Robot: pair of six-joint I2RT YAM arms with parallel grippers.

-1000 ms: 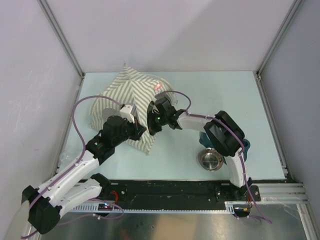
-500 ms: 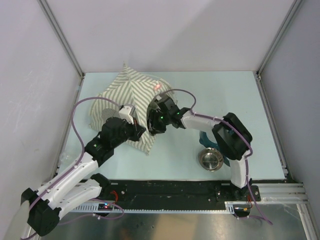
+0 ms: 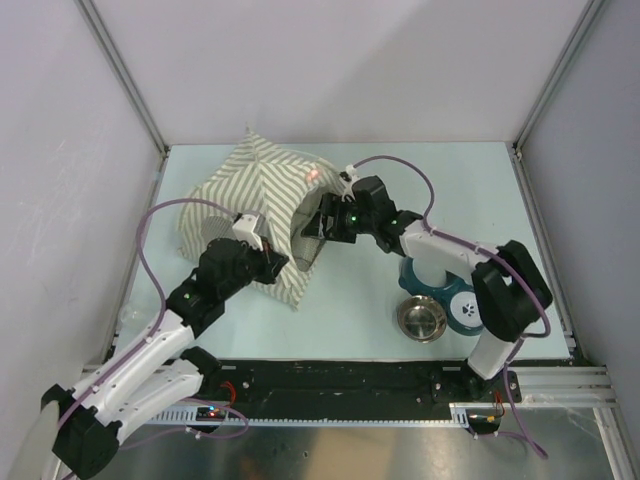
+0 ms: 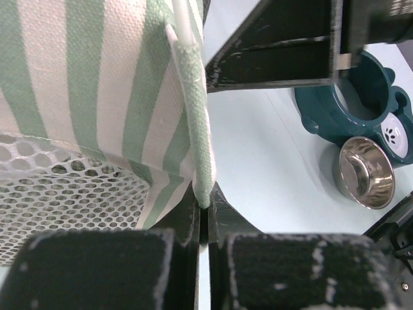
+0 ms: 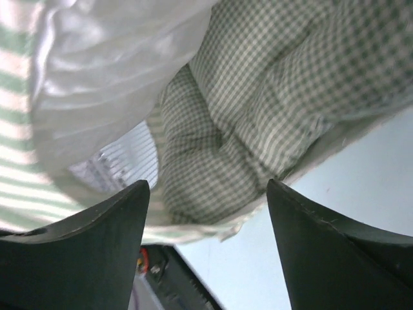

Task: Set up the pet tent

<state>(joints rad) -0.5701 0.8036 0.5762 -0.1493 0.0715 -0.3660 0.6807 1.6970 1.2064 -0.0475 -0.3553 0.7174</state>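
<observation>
Left gripper (image 3: 272, 262) is pinched shut on the near front corner of the pet tent (image 3: 255, 185), seen from above, while the right gripper (image 3: 318, 228) sits at the tent's open front with its fingers spread. The tent stands at the far left of the desk (image 3: 450, 190), striped cloth raised to a peak, a pink-red mark (image 3: 315, 175) on its right slope. Well to the right of the tent, toward the arm bases, a steel bowl (image 3: 421, 320) lies just beside a teal feeder stand (image 3: 452, 300). From the left wrist, the left gripper (image 4: 204, 197) has its fingers together on the tent's padded hem; the striped pet tent (image 4: 97, 84) fills the left, with its mesh window (image 4: 64, 187) below the stripes, and the steel bowl (image 4: 366, 172) and teal feeder stand (image 4: 348, 110) lie to the tent's right. From the right wrist, the right gripper (image 5: 205, 194) stands apart, holding nothing, facing into the tent: a sheer flap (image 5: 110, 71) hangs on the left and a checked cushion (image 5: 258, 84) bulges inside.
</observation>
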